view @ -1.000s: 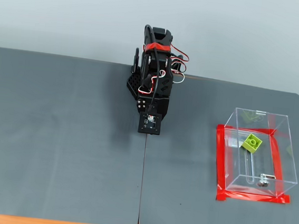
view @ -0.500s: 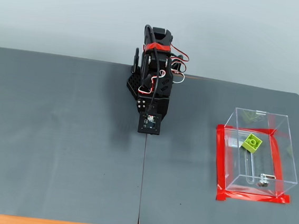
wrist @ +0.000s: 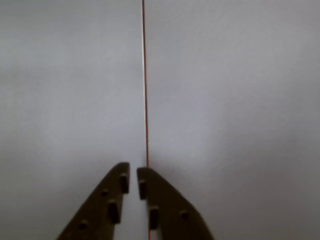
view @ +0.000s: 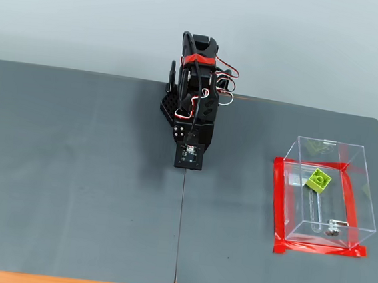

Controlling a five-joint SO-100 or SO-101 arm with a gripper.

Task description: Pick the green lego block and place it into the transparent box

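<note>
**Block already in the box: keep the claw parked**

Your claw [wrist: 133, 181] is nearly closed, holding nothing, pointing down at the grey surface [view: 72, 170] over the mat seam [wrist: 145, 100]. The green lego block [view: 318, 180] sits inside the transparent box [view: 348, 153], well away to the claw's side. Judging by this, stay clear of the box.

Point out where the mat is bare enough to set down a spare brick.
In the fixed view, the left mat is bare from the arm to its left edge. The strip between the seam and the red tape is also free. Crowded: the transparent box, green lego block inside. The gripper holds nothing.
</note>
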